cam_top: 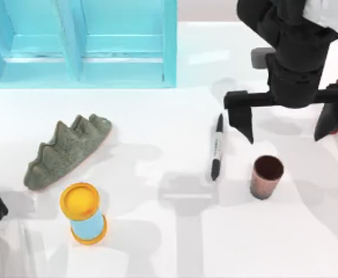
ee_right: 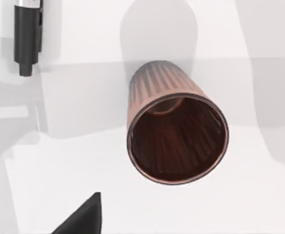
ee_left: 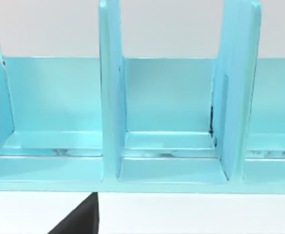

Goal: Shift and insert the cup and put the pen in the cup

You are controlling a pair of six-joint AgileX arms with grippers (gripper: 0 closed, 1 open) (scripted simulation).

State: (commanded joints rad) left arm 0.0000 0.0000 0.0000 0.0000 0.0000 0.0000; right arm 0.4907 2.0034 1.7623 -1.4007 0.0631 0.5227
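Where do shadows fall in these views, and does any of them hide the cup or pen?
Top view: soft grey arm shadows cross the table around the pen and cup; both stay readable. Right wrist view: a shadow lies behind the cup, whose inside is dark. Left wrist view: evenly lit blue rack.

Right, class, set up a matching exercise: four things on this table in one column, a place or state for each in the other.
1. cup
2. pen
3. yellow-topped blue container
4. right gripper

A. lying flat beside the cup, on its left
B. open, above the table
C. upright, near the table's left front
D. upright, empty, right of the pen

Pairs: 1-D, 2-A, 3-C, 4-B
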